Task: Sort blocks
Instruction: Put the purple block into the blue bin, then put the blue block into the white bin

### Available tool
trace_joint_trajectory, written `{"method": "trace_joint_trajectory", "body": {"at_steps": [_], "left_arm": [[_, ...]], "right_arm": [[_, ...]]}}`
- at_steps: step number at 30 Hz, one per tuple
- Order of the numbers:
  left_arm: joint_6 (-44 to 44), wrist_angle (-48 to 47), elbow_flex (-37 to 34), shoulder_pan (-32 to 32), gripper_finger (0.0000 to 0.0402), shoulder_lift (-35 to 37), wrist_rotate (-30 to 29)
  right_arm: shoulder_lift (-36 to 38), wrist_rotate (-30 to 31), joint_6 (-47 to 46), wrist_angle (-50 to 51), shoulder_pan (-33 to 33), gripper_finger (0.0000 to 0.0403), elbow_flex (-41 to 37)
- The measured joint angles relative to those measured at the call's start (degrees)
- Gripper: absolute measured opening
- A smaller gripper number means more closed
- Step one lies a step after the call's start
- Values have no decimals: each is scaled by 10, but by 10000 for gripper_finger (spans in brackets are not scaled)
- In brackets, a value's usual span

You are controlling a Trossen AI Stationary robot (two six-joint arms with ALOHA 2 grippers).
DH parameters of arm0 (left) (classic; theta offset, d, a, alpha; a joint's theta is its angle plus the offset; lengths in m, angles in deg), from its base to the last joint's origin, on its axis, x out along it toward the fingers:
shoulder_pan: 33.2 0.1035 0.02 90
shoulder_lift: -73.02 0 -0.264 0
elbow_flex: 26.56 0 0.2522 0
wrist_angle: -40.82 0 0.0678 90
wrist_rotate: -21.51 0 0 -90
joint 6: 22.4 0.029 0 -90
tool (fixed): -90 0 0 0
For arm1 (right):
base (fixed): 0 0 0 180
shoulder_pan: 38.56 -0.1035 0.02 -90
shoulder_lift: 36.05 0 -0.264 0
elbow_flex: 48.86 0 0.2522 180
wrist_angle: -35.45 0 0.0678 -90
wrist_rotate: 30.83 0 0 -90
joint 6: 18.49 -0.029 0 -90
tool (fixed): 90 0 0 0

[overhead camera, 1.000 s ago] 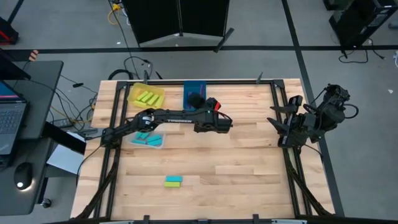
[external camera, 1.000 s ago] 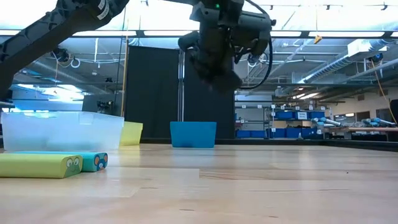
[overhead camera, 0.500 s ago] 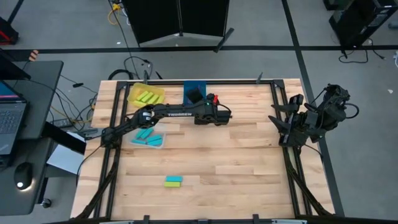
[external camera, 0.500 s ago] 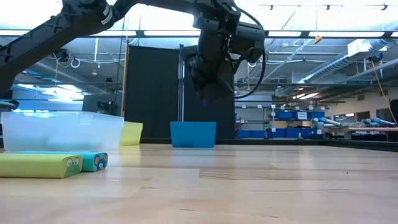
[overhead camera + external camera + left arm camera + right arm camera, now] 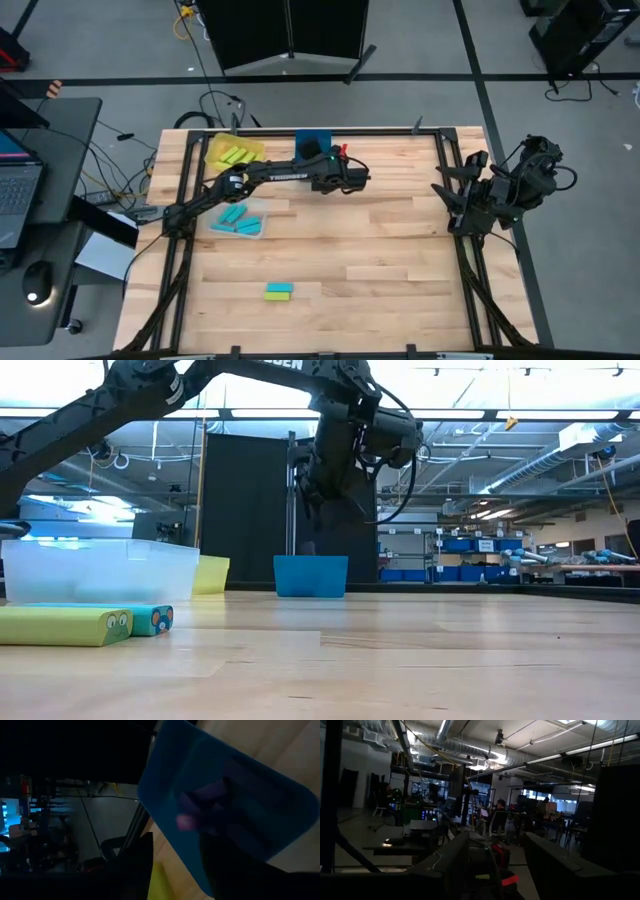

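Blocks sorting is at the drop step: left gripper [image 5: 312, 152] hovers over the blue bin [image 5: 322, 139], fingers parted, purple block [image 5: 210, 802] beneath. Next: fetch remaining blocks [image 5: 279, 291].

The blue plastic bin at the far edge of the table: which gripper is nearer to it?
The left. The left gripper hangs right above the blue plastic bin, while the right gripper waits at the table's right edge, far from it.

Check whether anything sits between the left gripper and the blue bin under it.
Nothing visible does. The left gripper hangs right above the blue bin, and its wrist view looks straight into the bin at a purple block, unobstructed.
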Motion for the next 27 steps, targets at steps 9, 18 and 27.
{"method": "trace_joint_trajectory", "body": {"at_steps": [9,18,27], "left_arm": [[-11,0,0,-8,223,0,-1],[-76,0,0,-93,229,42,-84],[-99,0,0,-235,229,112,-147]], "right_arm": [[0,14,-1,-8,0,199,0],[-15,30,4,-8,0,199,0],[-17,38,14,-8,0,199,0]]}}
